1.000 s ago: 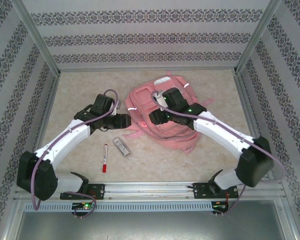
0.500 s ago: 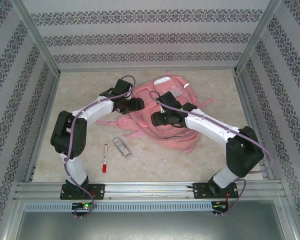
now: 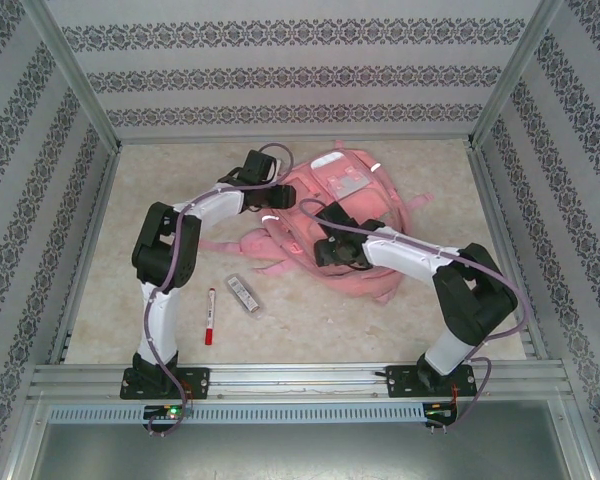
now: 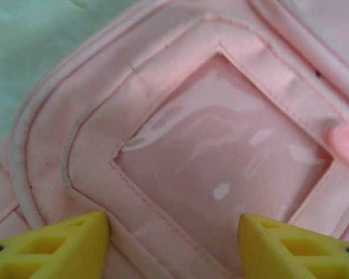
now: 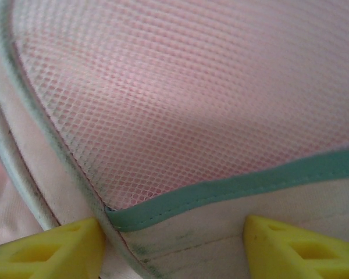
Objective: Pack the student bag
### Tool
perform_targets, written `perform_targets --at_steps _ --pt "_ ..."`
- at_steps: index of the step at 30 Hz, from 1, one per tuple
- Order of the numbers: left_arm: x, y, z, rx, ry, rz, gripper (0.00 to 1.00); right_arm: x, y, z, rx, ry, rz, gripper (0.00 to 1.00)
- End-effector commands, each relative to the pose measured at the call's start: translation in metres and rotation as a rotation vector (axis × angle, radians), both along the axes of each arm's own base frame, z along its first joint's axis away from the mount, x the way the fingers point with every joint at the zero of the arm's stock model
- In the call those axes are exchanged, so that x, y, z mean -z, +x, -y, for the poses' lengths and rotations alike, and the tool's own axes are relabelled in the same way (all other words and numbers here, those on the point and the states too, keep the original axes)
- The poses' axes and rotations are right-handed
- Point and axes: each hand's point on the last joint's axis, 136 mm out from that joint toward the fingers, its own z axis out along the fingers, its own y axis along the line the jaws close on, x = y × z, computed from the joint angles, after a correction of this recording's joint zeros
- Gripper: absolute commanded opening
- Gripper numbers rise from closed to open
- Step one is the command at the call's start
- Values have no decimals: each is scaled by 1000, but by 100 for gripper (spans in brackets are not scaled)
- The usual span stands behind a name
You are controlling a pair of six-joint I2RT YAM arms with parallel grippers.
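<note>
The pink student bag (image 3: pixel 355 200) lies flat at the middle back of the table. My left gripper (image 3: pixel 283 196) hovers over its upper left part. In the left wrist view its yellow fingertips (image 4: pixel 52 247) stand apart over a clear plastic window pocket (image 4: pixel 221 157), so the left gripper (image 4: pixel 174 247) is open and holds nothing. My right gripper (image 3: pixel 327 250) is low over the bag's near side. Its fingertips (image 5: pixel 296 247) stand wide apart on either side of a mesh pocket with teal trim (image 5: pixel 221 192), so the right gripper (image 5: pixel 174 247) is open.
A red marker (image 3: pixel 210 316) and a small grey-white oblong item (image 3: pixel 243 293) lie on the table near the left arm. A slim pink piece (image 3: pixel 220 246), strap or pouch I cannot tell, lies left of the bag. Patterned walls enclose the table.
The left arm swung from above the table left of the bag down to the bag's upper left part. The right gripper slid toward the bag's near side.
</note>
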Motion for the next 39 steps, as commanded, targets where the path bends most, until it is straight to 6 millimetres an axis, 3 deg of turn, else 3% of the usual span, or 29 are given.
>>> perform_targets --at_steps 1,6,11,13,17,21,24,28,31,34,39 --pt "11 -31 17 122 20 -41 57 -2 17 59 180 -78 36 63" --pt "23 -77 7 161 68 -116 53 -11 49 81 244 19 67 63" --pt "25 -119 -4 187 84 -190 48 -18 80 82 246 110 87 63" --pt "20 -135 1 222 64 -219 48 -22 89 76 239 155 85 63" --pt "-19 -159 18 338 22 -235 49 -41 93 58 215 284 39 63" --pt "-68 -141 22 399 51 -46 52 -51 80 52 205 333 8 62" --pt "-84 -114 18 441 160 146 55 -53 65 49 205 366 -21 62" --pt "-74 -92 24 611 308 381 62 -57 46 54 207 377 -16 62" --pt "-65 -80 27 719 409 484 62 -55 33 62 199 361 -9 62" --pt "-50 -70 30 805 480 479 62 -51 25 70 201 352 -11 62" --pt "-24 -80 35 965 513 461 68 -47 17 78 209 364 -23 62"
